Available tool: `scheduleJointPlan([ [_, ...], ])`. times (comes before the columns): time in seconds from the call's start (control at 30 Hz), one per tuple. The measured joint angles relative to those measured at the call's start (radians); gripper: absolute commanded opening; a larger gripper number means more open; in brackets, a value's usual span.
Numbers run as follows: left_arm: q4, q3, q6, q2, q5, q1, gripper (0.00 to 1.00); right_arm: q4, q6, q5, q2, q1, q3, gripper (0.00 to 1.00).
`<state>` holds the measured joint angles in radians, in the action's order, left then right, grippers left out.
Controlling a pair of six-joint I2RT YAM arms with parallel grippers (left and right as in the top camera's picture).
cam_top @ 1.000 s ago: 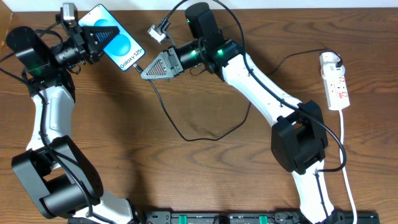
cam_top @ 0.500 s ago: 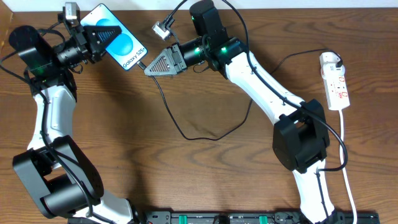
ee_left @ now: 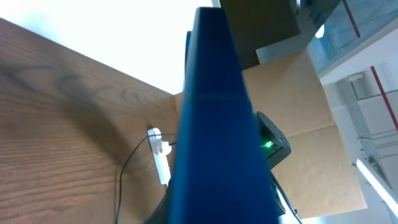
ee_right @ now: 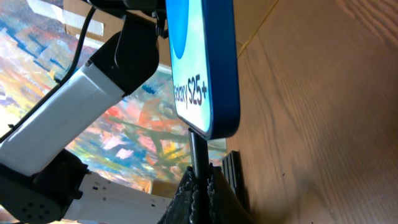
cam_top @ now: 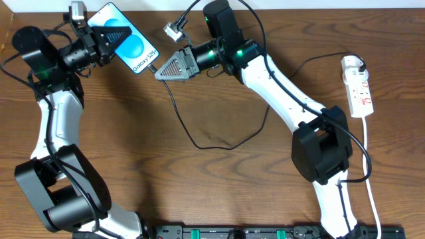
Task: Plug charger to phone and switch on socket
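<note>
Dark "Galaxy S25+" stands on the blue screen of the phone (cam_top: pixel 135 50), far left; the right wrist view reads only "S25+" fully.

I see the blue phone (ee_left: pixel 214 124) filling the middle, with the white socket (ee_left: pixel 161 165) far off on the wooden counter (ee_left: pixel 56 124).

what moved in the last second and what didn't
The left gripper, shut on the slim blue-screened phone, carried it slightly up and right in the overhead view. The right gripper, shut on the plug tip of the thin black charger cable, followed the same way. Both grips held; the white power strip stayed put.
</note>
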<state>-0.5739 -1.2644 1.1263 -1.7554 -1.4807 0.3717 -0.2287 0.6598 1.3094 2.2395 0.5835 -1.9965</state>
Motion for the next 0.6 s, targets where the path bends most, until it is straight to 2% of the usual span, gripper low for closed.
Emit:
scheduleJointPlan([
  [0.27, -0.002, 0.0, -0.009, 0.0, 0.019, -0.015, 0.07, 0.001, 0.0, -0.009, 0.0, -0.008, 0.0, 0.03],
  [0.3, -0.002, 0.0, -0.009, 0.0, 0.02, -0.016, 0.08, 0.001, 0.0, -0.009, 0.0, -0.008, 0.0, 0.12],
  [0.37, -0.001, 0.0, -0.009, 0.0, 0.011, -0.017, 0.07, 0.008, 0.002, -0.03, 0.0, -0.008, 0.0, 0.51],
  [0.4, 0.002, 0.0, -0.008, 0.0, -0.002, -0.023, 0.08, 0.01, -0.001, -0.046, 0.0, -0.008, 0.0, 0.81],
  [0.43, 0.003, 0.0, -0.008, 0.0, -0.014, -0.03, 0.07, 0.013, -0.002, -0.054, 0.0, -0.008, 0.0, 0.95],
  [0.47, 0.003, 0.0, -0.008, 0.0, -0.02, -0.034, 0.07, 0.013, -0.002, -0.073, 0.0, -0.008, 0.0, 0.99],
  [0.6, 0.003, 0.0, -0.011, 0.0, -0.059, -0.051, 0.07, 0.016, -0.01, -0.084, 0.0, -0.016, 0.0, 0.99],
])
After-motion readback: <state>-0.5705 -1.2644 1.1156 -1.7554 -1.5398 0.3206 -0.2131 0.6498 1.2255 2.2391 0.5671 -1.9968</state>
